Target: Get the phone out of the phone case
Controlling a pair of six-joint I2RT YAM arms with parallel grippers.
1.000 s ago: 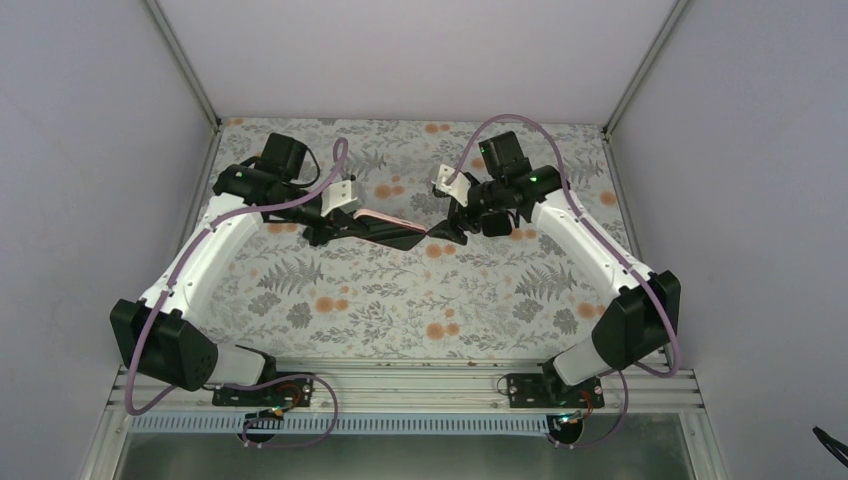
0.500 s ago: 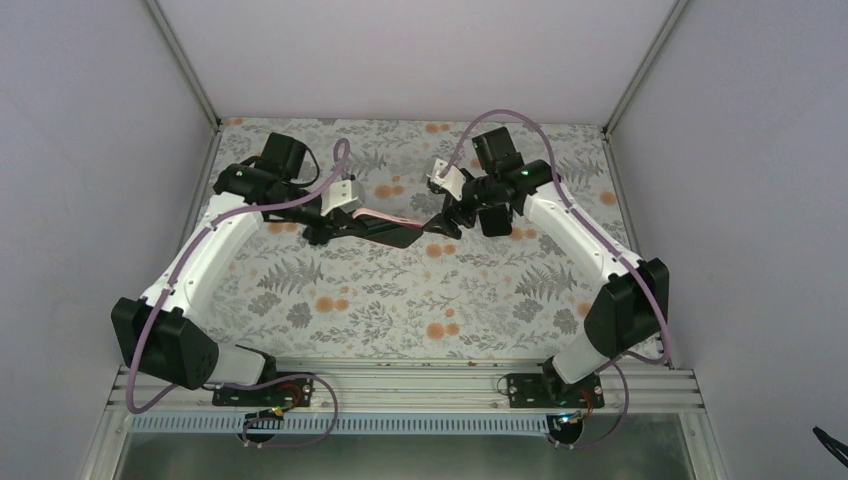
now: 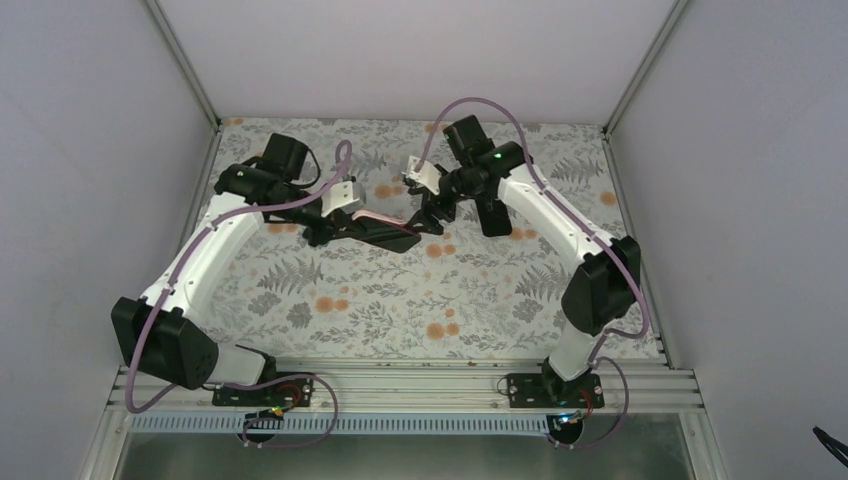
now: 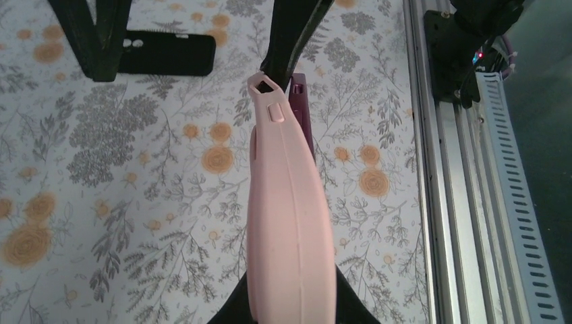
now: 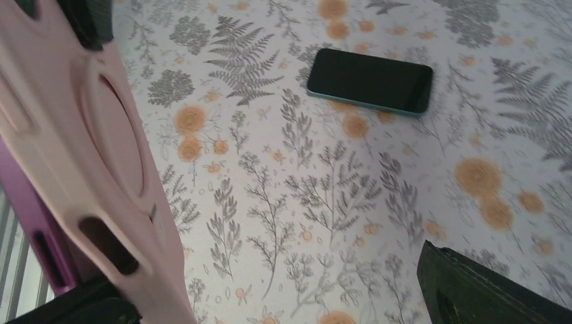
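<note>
A pink phone case (image 4: 290, 223) with a purple phone (image 4: 301, 115) in it is held edge-up above the table. At its far end the phone stands a little out of the case. My left gripper (image 4: 290, 312) is shut on the case's near end; in the top view it (image 3: 335, 228) holds the case (image 3: 375, 216) level. My right gripper (image 3: 425, 215) is at the case's free end, jaws wide apart. In the right wrist view (image 5: 276, 300) its left finger (image 5: 67, 312) lies against the case (image 5: 88, 148), beside the phone's edge (image 5: 27, 229).
A second black phone with a teal rim (image 5: 369, 79) lies flat on the flowered table (image 3: 400, 300) under my right arm (image 3: 493, 215). It also shows in the left wrist view (image 4: 168, 52). The aluminium rail (image 4: 465, 202) runs along the near edge.
My right arm has swung left and its gripper has closed in on the free end of the case. The left arm and the case have stayed put.
</note>
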